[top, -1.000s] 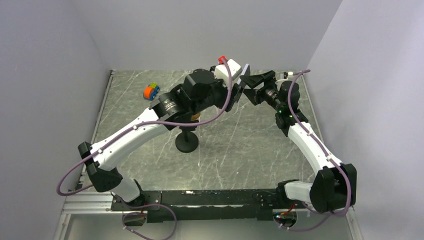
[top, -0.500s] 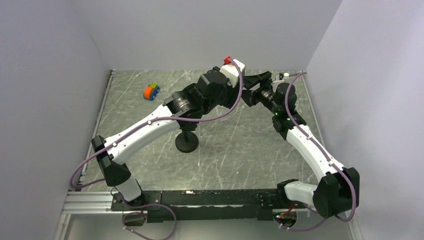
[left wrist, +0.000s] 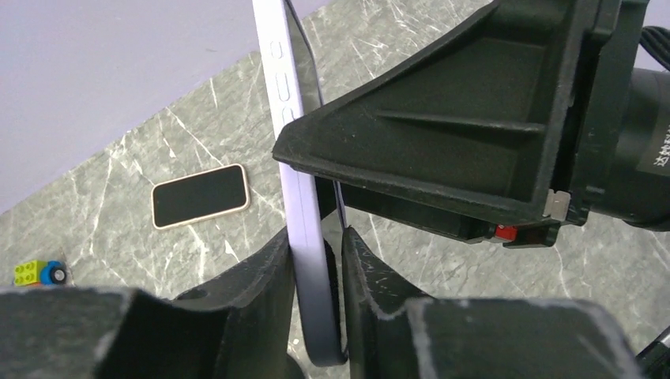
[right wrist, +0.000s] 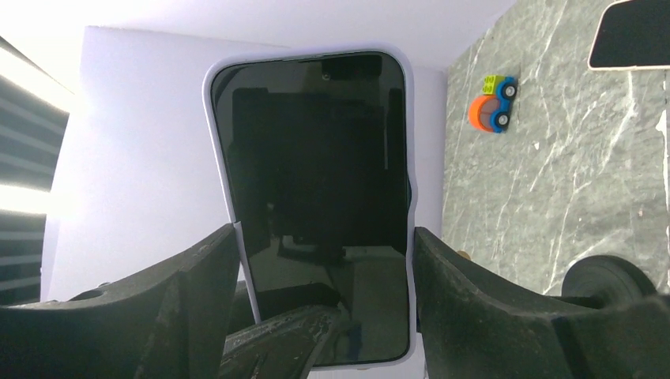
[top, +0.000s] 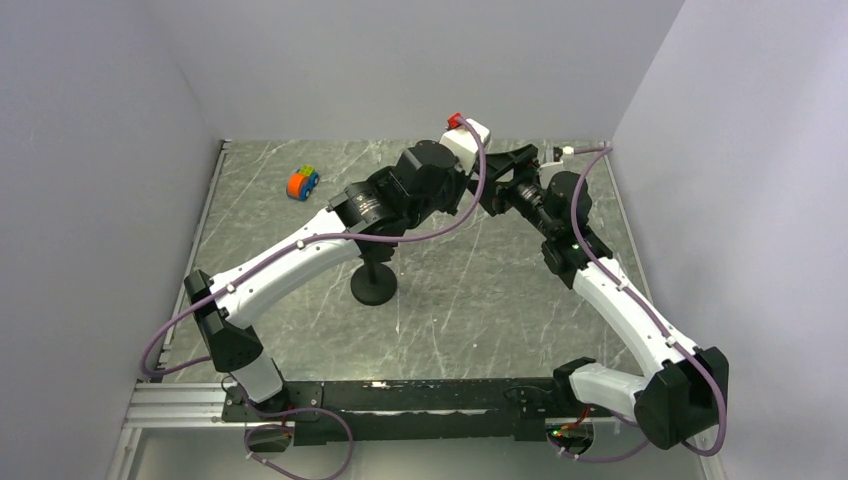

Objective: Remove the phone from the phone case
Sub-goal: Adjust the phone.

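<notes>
A phone with a black screen (right wrist: 316,158) sits in a lavender case (left wrist: 288,103), held upright above the far side of the table. My left gripper (left wrist: 316,245) is shut on its lower end, pinching front and back; one of its fingers (right wrist: 284,339) crosses the screen's bottom in the right wrist view. My right gripper (right wrist: 325,233) is closed on the phone and faces the screen. Its fingers (right wrist: 197,300) grip the case's two long edges. In the top view both grippers (top: 490,185) meet there and the phone is hidden.
A second phone with a cream rim (left wrist: 201,195) lies flat on the marble table (top: 450,300). An orange toy car (top: 303,182) sits at the far left. A black round-based stand (top: 373,285) is mid-table, under the left arm. Grey walls enclose three sides.
The left arm swung right, towards the phone in the right gripper. The right gripper moved slightly left with the phone.
</notes>
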`<control>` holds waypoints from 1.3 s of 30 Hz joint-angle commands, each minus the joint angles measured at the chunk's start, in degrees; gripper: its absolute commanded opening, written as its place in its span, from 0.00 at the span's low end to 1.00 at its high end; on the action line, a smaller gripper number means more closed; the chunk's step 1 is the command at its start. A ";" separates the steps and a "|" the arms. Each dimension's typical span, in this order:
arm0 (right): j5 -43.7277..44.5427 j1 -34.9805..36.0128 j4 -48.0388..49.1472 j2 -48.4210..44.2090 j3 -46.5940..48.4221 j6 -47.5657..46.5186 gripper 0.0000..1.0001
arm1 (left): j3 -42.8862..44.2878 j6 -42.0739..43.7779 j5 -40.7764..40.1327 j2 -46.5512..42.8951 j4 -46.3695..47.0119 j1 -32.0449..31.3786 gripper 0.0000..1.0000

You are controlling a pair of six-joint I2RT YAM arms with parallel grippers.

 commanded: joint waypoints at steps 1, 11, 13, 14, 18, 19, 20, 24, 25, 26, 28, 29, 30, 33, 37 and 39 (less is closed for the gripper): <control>1.99 0.78 4.54 -2.43 1.55 0.91 0.09 | 0.63 -0.05 -0.72 -1.22 0.16 -0.32 0.24; -1.70 0.84 6.78 -4.55 1.53 -9.82 0.92 | -0.57 -2.47 2.36 -5.56 0.85 0.56 0.00; -2.85 0.53 4.73 -5.24 2.19 -14.68 0.99 | -2.78 -4.67 6.73 -8.62 2.40 2.47 0.00; -3.87 0.06 3.65 -5.21 2.80 -16.86 1.00 | -4.85 -6.07 9.38 -10.41 3.38 3.52 0.00; -14.59 -3.48 3.33 -2.83 5.60 -22.32 1.00 | -12.31 -11.42 21.91 -17.51 8.93 8.89 0.00; -17.51 -4.51 4.54 -2.25 5.64 -22.99 1.00 | -14.00 -12.68 26.08 -19.18 10.10 10.32 0.00; -19.82 -5.20 5.06 -1.90 6.01 -23.99 1.00 | -15.88 -13.93 29.34 -21.19 11.43 11.79 0.00; -23.36 -6.14 0.26 -1.74 9.00 -31.09 1.00 | -22.65 -19.65 41.87 -26.61 16.96 18.57 0.00; -24.99 -6.11 1.24 -1.92 9.03 -31.92 1.00 | -24.02 -21.18 44.70 -27.60 18.37 19.99 0.00; -26.78 -6.21 2.66 -2.05 9.01 -32.30 1.00 | -25.09 -22.55 46.94 -28.34 19.60 20.97 0.00; -29.80 -6.17 4.86 -1.51 9.39 -32.01 1.00 | -26.36 -24.30 51.09 -29.27 22.20 22.08 0.00; -30.98 -6.17 5.92 -1.01 9.66 -31.22 1.00 | -26.77 -25.02 52.37 -29.53 23.00 22.30 0.00; -32.43 -6.17 7.75 -0.48 9.85 -29.93 1.00 | -27.12 -25.75 53.66 -29.67 23.87 22.44 0.00; -34.75 -6.16 11.22 1.11 10.06 -26.84 0.98 | -28.23 -28.29 56.81 -29.89 26.69 23.13 0.00; -37.49 -6.25 19.31 2.00 8.21 -21.62 0.90 | -29.77 -32.70 61.28 -29.67 31.00 23.96 0.00; -37.36 -6.25 23.78 1.75 6.90 -19.65 0.85 | -30.43 -34.64 62.98 -29.48 34.03 24.56 0.00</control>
